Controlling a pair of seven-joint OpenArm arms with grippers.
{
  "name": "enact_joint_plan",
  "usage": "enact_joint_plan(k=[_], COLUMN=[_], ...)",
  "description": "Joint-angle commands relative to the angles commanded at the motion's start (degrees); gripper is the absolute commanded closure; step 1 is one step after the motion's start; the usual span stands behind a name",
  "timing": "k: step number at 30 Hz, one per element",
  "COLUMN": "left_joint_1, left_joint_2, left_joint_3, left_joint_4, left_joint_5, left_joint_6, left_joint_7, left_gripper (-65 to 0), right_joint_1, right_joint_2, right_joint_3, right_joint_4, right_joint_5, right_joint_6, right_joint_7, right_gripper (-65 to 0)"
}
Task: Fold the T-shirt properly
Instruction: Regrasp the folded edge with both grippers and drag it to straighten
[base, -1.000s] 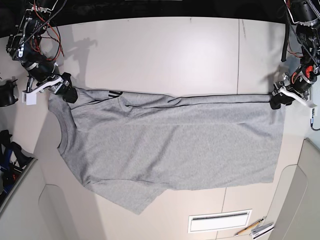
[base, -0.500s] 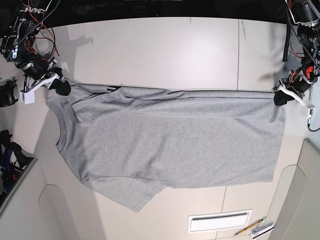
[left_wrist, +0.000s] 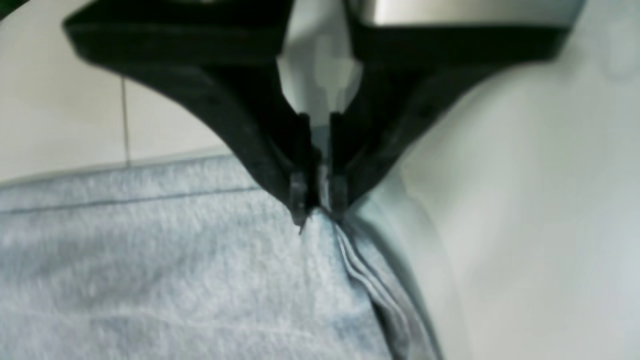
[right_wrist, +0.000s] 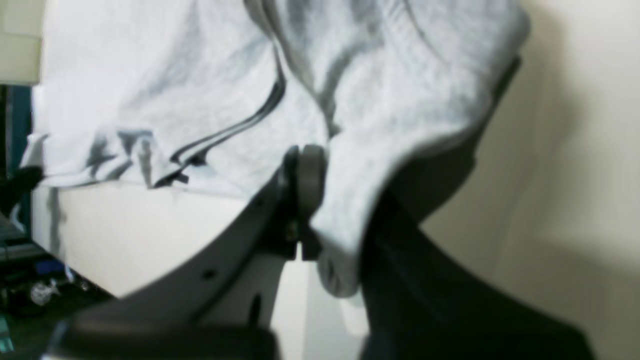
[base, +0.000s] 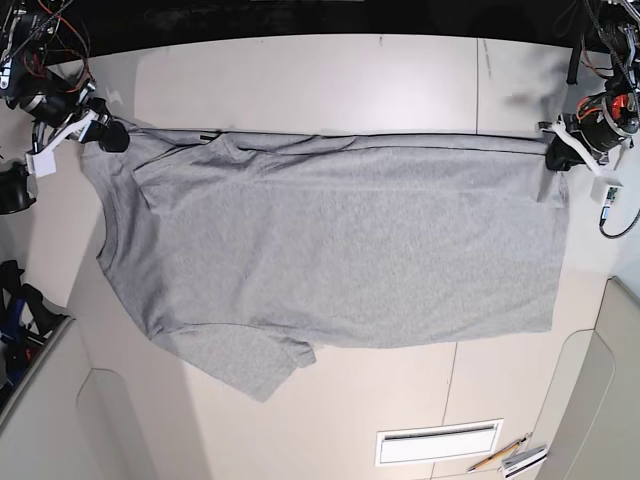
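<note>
The heather-grey T-shirt (base: 330, 240) lies spread on the cream table (base: 320, 90), plain side up, neck at the left, hem at the right. Its far edge is pulled taut between both grippers. My left gripper (base: 556, 153) is shut on the far hem corner; in the left wrist view (left_wrist: 319, 207) its jaws pinch the fabric (left_wrist: 150, 280). My right gripper (base: 110, 135) is shut on the far shoulder corner; in the right wrist view (right_wrist: 320, 200) grey cloth (right_wrist: 350, 100) drapes over the jaws. A bit of black lettering (base: 205, 134) shows at the far fold.
A white vent slot (base: 438, 442) and some pencils (base: 505, 456) lie near the front right. Dark equipment (base: 15, 290) stands along the left edge. A table seam (base: 477, 85) runs front to back at the right.
Both grippers have pulled the shirt's far edge toward the back of the table. The whole shirt has slid back with them and lies flatter and straighter.
</note>
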Motion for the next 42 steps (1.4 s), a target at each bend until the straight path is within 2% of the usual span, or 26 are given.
enact_joint_plan(k=[5, 10, 17, 21, 23, 33, 34, 36, 38, 40, 42], left_joint_1=[3.28, 7.48, 11.47, 11.76, 11.76, 11.74, 11.74, 11.74, 11.74, 11.74, 11.74], left_joint_2=[0.00, 0.00, 0.00, 0.02, 0.00, 0.00, 0.00, 0.00, 0.00, 0.00, -0.02], left_joint_3=[-3.13, -3.30, -3.30, -3.30, -3.30, -3.30, -3.30, -3.30, -3.30, -3.30, -3.32], left_joint_4=[3.15, 4.28, 4.39, 4.72, 4.72, 4.70, 4.70, 4.70, 4.70, 4.70, 4.70], left_joint_5=[-0.17, -1.07, -1.51, -3.91, -3.91, -3.82, -3.82, -3.80, -3.80, -3.85, -3.85], left_joint_6=[0.00, 0.00, -0.44, -0.55, -1.33, -1.31, -1.31, -1.31, -1.29, -1.25, 0.52], left_joint_7=[0.59, 0.87, 2.89, 4.55, 4.90, 5.11, 5.14, 5.25, 5.62, 6.67, 7.56], left_gripper=[0.0, 0.0, 0.0, 0.0, 0.0, 0.0, -1.3, -15.2, -26.1, -29.2, -29.3], right_joint_1=[-3.56, -6.12, -9.01, -9.03, -9.05, -9.03, -9.01, -9.03, -9.03, -9.01, -9.01], right_joint_2=[0.00, 0.33, 3.43, 4.90, 5.20, 5.20, 5.20, 5.20, 5.20, 5.20, 5.20], right_joint_3=[2.19, 2.25, 2.29, 2.34, 2.34, 2.34, 2.34, 2.34, 2.36, 2.86, 4.20], right_joint_4=[4.48, 6.62, 6.62, 6.62, 6.62, 6.60, 6.60, 6.60, 6.60, 6.62, 6.62], right_joint_5=[0.42, 0.42, 0.46, 0.39, 0.37, -0.74, -1.05, -1.77, -1.77, -1.75, -1.51], right_joint_6=[-0.02, -0.04, -0.04, -0.04, -0.07, -0.11, -0.17, -0.31, -0.31, -0.35, -0.35], right_joint_7=[-0.55, -0.83, -0.85, -1.05, -1.11, -1.05, -1.05, -1.01, -1.01, -1.01, -0.94], right_gripper=[0.0, 0.0, 0.0, 0.0, 0.0, 0.0, -7.2, -22.4, -31.9, -34.3, -34.3])
